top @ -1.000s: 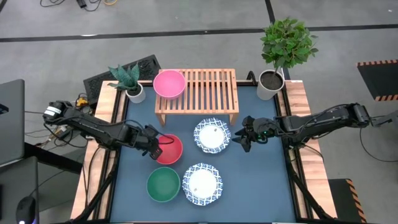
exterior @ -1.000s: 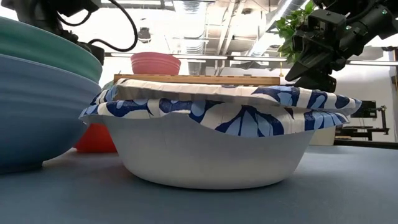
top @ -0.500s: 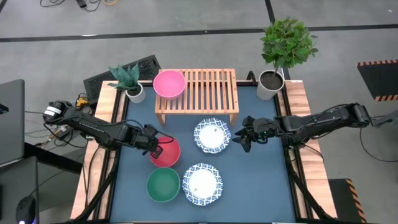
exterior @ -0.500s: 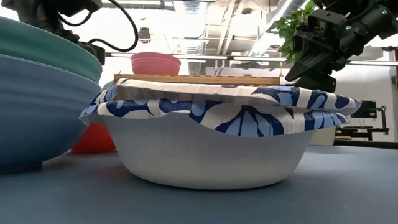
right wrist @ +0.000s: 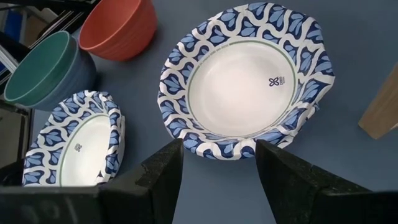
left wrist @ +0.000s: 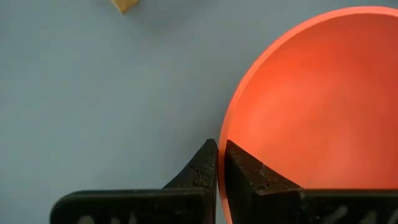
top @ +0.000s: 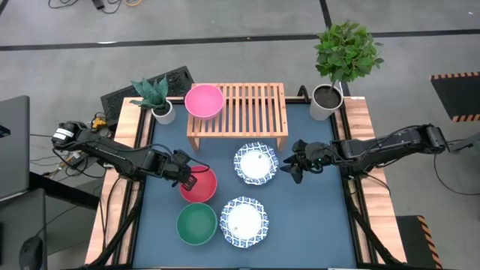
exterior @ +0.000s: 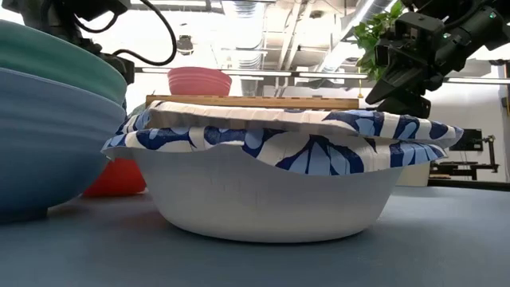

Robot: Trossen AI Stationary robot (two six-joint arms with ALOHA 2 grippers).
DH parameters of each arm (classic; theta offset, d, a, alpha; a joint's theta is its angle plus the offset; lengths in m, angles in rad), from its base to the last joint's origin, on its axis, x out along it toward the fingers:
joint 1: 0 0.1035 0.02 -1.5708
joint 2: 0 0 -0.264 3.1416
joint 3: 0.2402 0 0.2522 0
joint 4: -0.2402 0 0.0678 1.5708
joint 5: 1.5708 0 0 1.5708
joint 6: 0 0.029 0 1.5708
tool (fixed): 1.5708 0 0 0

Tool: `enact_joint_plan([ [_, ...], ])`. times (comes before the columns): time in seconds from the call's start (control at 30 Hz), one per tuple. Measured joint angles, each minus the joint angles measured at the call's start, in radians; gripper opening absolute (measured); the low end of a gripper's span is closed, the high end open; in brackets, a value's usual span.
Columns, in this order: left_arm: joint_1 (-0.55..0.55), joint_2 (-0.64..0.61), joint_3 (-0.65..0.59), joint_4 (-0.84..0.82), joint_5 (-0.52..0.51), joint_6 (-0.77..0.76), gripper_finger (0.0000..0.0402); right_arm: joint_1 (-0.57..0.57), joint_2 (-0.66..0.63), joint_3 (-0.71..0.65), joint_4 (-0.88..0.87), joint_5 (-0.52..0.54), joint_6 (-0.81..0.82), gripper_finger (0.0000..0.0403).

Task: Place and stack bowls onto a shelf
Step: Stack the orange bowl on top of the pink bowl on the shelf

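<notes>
Red bowl: we have our left gripper [top: 187, 180] pinched on the rim of the red bowl [top: 201, 184], one finger inside the wall and one outside, as the left wrist view shows; the bowl sits on the blue table [top: 315, 225] in front of the shelf's left leg.
Handling, red bowl: it looks stiff and smooth, so we judge a rim pinch will carry it, though it may swing or slip if tilted.
Green bowl: the green bowl [top: 196, 223] rests in a blue bowl on the table just in front of the red one, untouched.
Pink bowl: the pink bowl [top: 204, 100] already stands on the left end of the wooden shelf [top: 251, 109]; the rest of the slats are bare.
Patterned bowls: the nearer patterned bowl [top: 243, 220] lies beside the green one; the farther patterned bowl [top: 256, 164] lies just before the shelf.
Handling, patterned bowls: their wavy rims suggest thin paper, light and easily crushed; we would grip the rim gently.
Right gripper: our right gripper [top: 295, 166] hovers just beside the farther patterned bowl, jaws spread wide, holding nothing.
</notes>
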State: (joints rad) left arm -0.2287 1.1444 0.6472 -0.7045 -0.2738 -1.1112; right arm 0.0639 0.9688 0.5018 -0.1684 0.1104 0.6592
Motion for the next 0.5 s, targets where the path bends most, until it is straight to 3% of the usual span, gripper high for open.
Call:
enact_joint_plan([
  [0.5,0.040,-0.052,0.000,0.000,0.017,0.005,0.0000,0.000,0.000,0.000,0.000,0.000,-0.005,0.0226],
])
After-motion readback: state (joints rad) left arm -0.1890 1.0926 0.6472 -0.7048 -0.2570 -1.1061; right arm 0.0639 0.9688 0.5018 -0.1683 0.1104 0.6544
